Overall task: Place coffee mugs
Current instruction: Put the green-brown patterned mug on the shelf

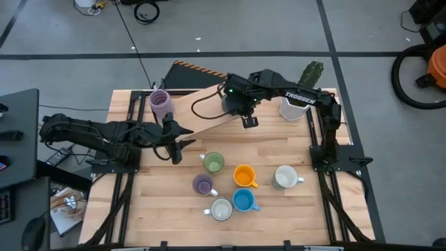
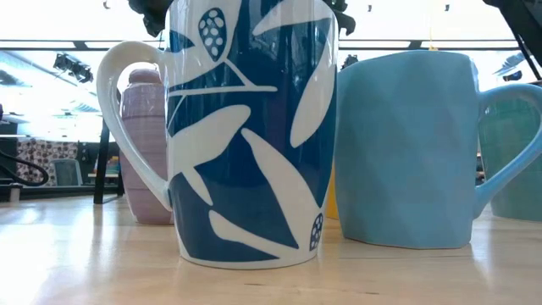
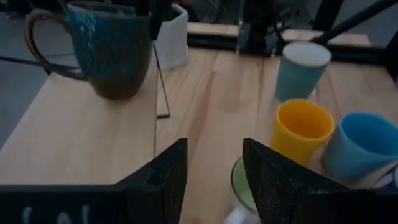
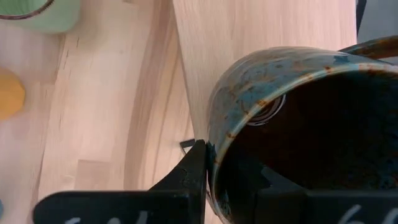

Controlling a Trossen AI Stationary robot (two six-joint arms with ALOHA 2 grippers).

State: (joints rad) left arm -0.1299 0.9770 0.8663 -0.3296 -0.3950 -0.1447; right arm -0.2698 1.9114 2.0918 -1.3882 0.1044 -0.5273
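My right gripper (image 1: pixel 245 117) reaches over the raised wooden board (image 1: pixel 209 115) at the far side and is shut on the dark brown mug (image 1: pixel 233 106), which has a teal-speckled glaze (image 3: pixel 112 53). My left gripper (image 1: pixel 174 143) is open and hovers high, left of the green mug (image 1: pixel 213 162), touching nothing; its fingers frame the green rim (image 3: pixel 239 186). One purple mug (image 1: pixel 160 103) stands beside the board's left end. The orange (image 1: pixel 244 176), white (image 1: pixel 284 177), second purple (image 1: pixel 203 185), blue (image 1: pixel 244 201) and leaf-patterned white (image 1: pixel 221 209) mugs stand on the table. My right gripper (image 4: pixel 217 180) pinches the dark brown mug's rim wall (image 4: pixel 214 146), one finger (image 4: pixel 193 177) outside and one inside the hollow. The fingers come from above, pointing down. The mug stays upright with its handle (image 3: pixel 37 43) turned away; whether its base rests on the board I cannot tell.
A white faceted pot with a green cactus (image 1: pixel 298 104) stands at the far right, behind the held mug. Black frame rails (image 1: pixel 324 139) run along both table sides. In the low view, the leaf-patterned mug (image 2: pixel 246 135) and the blue mug (image 2: pixel 406 144) block most of the table. Bare wood lies near left (image 1: pixel 160 202).
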